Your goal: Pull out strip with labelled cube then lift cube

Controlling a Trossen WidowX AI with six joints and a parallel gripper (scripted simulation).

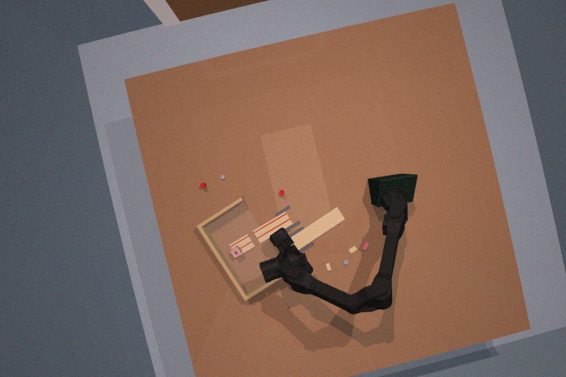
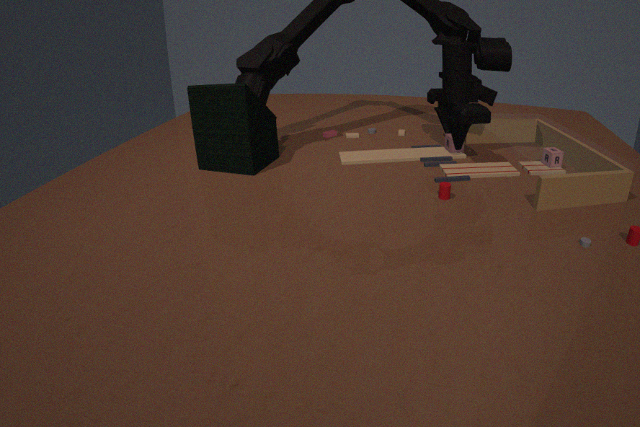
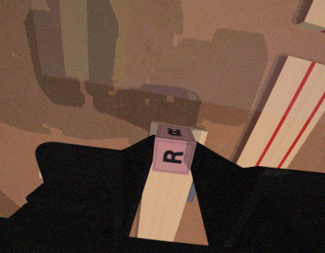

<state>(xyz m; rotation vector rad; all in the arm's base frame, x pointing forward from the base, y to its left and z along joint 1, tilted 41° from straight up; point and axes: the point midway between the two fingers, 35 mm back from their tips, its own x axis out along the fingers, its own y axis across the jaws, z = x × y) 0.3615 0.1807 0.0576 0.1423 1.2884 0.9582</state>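
Note:
A plain tan strip [image 1: 322, 224] [image 2: 382, 154] [image 3: 163, 206] lies in one piece, drawn out of the walled tray [image 1: 219, 213] [image 2: 584, 189]. On its tray-side end sits a pink cube labelled R [image 2: 447, 143] [image 3: 173, 154]. My gripper [image 1: 281, 239] [image 2: 455, 138] [image 3: 172, 142] points straight down with a finger against each side of this cube, at strip level. In the top view my wrist hides the cube. Beside it lies a red-lined strip in two pieces [image 1: 271, 227] [image 2: 478, 169] [image 3: 295, 114]. The piece inside the tray carries a second pink R cube [image 1: 236, 251] [image 2: 552, 156].
Short dark grey bars [image 1: 294, 227] [image 2: 437, 159] flank the strips at the tray mouth. Two red pegs [image 1: 281, 192] [image 2: 444, 190] [image 1: 203, 185] [image 2: 632, 235] and a grey one [image 1: 222, 176] [image 2: 584, 241] stand nearby. Small blocks [image 1: 365, 246] [image 2: 329, 133] lie toward the dark green arm base [image 1: 392, 188] [image 2: 230, 127].

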